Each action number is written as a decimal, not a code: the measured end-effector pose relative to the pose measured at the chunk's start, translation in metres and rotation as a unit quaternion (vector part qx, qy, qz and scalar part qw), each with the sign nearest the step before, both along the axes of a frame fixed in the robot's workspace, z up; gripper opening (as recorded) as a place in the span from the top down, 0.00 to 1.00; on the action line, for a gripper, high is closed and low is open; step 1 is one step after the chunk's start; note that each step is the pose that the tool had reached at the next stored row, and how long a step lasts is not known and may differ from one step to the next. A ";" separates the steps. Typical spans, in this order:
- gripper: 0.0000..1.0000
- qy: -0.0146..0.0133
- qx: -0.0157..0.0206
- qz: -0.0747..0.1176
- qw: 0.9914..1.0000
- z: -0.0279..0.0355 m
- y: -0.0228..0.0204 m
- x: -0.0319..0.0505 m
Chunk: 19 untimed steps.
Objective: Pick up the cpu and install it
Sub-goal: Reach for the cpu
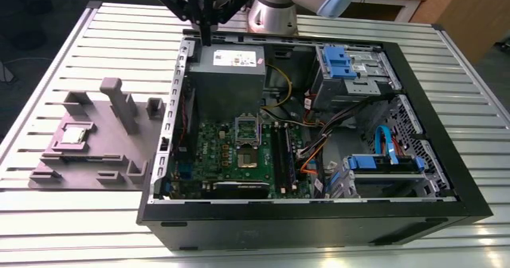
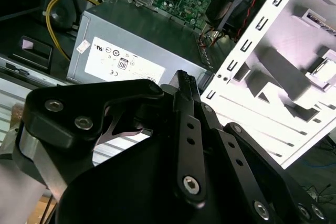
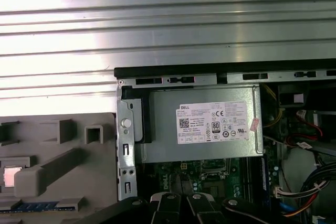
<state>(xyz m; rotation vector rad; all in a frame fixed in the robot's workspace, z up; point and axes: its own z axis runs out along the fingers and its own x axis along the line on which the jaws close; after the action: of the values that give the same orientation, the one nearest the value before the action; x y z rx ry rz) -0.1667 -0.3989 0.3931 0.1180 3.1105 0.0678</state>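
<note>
Silvery on top with a pale rim, the chip lies flat in a shallow recess of the grey holder; the holder rests on the slatted metal table just beside the open computer case, on the exterior view's left; its upright posts stand near the chip. Inside the case we see the dark socket on the green board, with the grey power-supply box beyond it. The gripper hangs above the case's edge by that box, well apart from the chip; its fingers look pressed together with nothing between them. We judge the risks thus: fingers clipping a post on approach; a thin, flat chip slipping or tilting in a shallow pinch; a skewed placement harming the socket's contacts.
</note>
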 end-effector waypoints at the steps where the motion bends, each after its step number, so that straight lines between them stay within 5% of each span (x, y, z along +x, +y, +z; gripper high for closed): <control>1: 0.90 0.000 0.000 0.000 1.000 0.0000 0.0000 -0.0006; 19: 0.90 -0.001 0.000 0.000 1.000 -0.0005 0.0000 -0.0209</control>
<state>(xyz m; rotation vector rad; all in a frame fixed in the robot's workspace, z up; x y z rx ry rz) -0.1876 -0.3989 0.3926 0.1178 3.1094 0.0679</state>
